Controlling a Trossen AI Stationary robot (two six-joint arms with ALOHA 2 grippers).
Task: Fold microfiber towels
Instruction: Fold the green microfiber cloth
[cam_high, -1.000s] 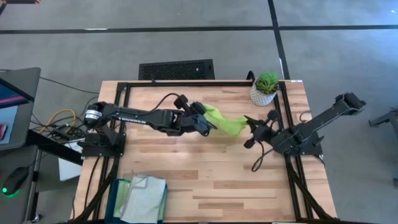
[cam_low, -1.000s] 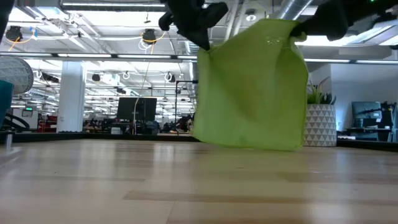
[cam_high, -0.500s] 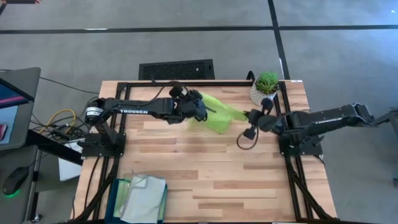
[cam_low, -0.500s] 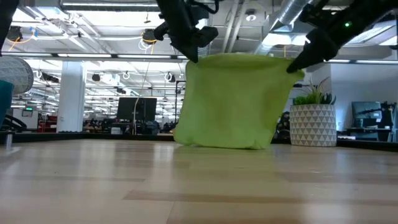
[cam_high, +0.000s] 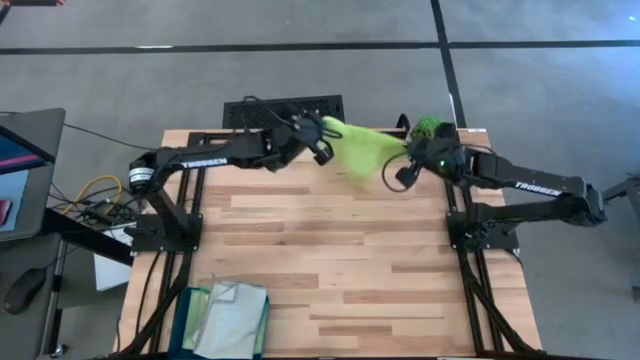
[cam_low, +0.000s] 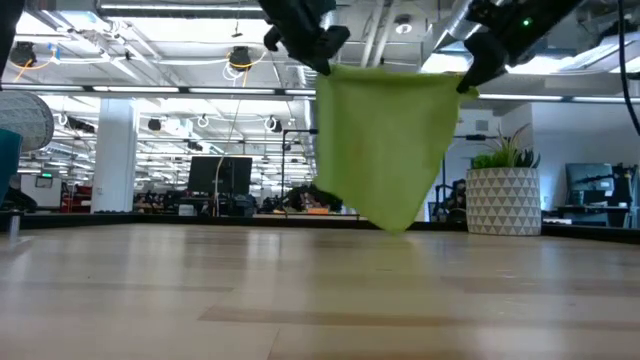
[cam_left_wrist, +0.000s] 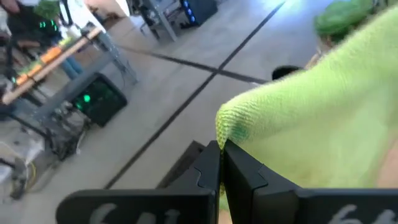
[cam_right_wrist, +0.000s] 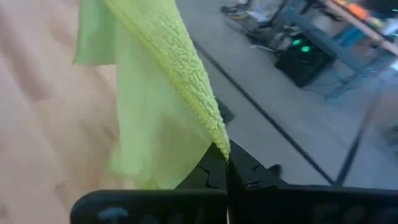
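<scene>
A lime green microfiber towel (cam_high: 362, 152) (cam_low: 385, 140) hangs spread between my two grippers over the far part of the table. My left gripper (cam_high: 322, 128) (cam_low: 322, 62) (cam_left_wrist: 221, 146) is shut on its left upper corner. My right gripper (cam_high: 408, 150) (cam_low: 465, 80) (cam_right_wrist: 227, 155) is shut on its right upper corner. The towel narrows to a low tip (cam_low: 395, 226) close to the tabletop; whether the tip touches the wood I cannot tell. More pale towels lie in a teal bin (cam_high: 190, 312) at the near left. My left gripper pinches the towel's upper left corner (cam_left_wrist: 227, 132) between its two fingers, coming from the table's left and slanting slightly down. The cloth hangs below the fingers. My right gripper pinches the upper right corner (cam_right_wrist: 216, 138) between its two fingers, coming from the table's right and slanting down. The top edge (cam_low: 395, 72) runs nearly straight between the two holds.
A potted plant (cam_low: 503, 198) (cam_high: 430, 125) stands at the far right corner, right beside my right gripper. A black frame (cam_high: 200, 150) runs along the table's edges. The bare wood (cam_high: 330, 260) in the middle and near right is free room.
Both grippers have gone toward the table's far edge and the left one upward, both staying shut, and the right arm has swung out and turned. The towel has travelled with them. It hung as a broad rectangle, and its lower edge is now drawn in to a point.
</scene>
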